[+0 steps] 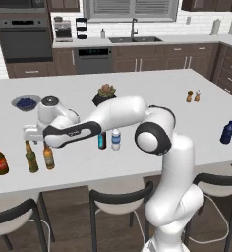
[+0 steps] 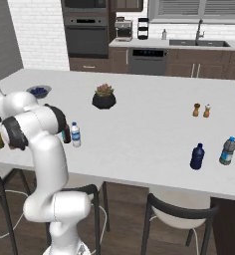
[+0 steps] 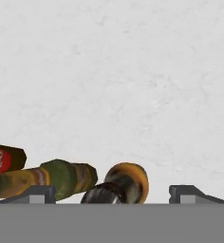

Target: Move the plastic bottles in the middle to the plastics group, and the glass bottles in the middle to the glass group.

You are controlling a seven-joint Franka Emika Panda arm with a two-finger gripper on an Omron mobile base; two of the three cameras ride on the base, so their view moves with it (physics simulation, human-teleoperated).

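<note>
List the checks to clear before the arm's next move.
1. Gripper open: ok, tips wide apart.
2. Amber beer bottle upright beside the olive-green bottle: ok.
3. Fingers clear of the amber bottle's neck: ok, there are gaps on both sides in the hand view.
4. Dark brown beer bottle with the glass group: not ok, it stands mid-counter.
5. Clear water bottle with the dark blue bottle: not ok, it stands mid-counter.
6. Height to lift off without tipping neighbours: cannot tell.
</note>
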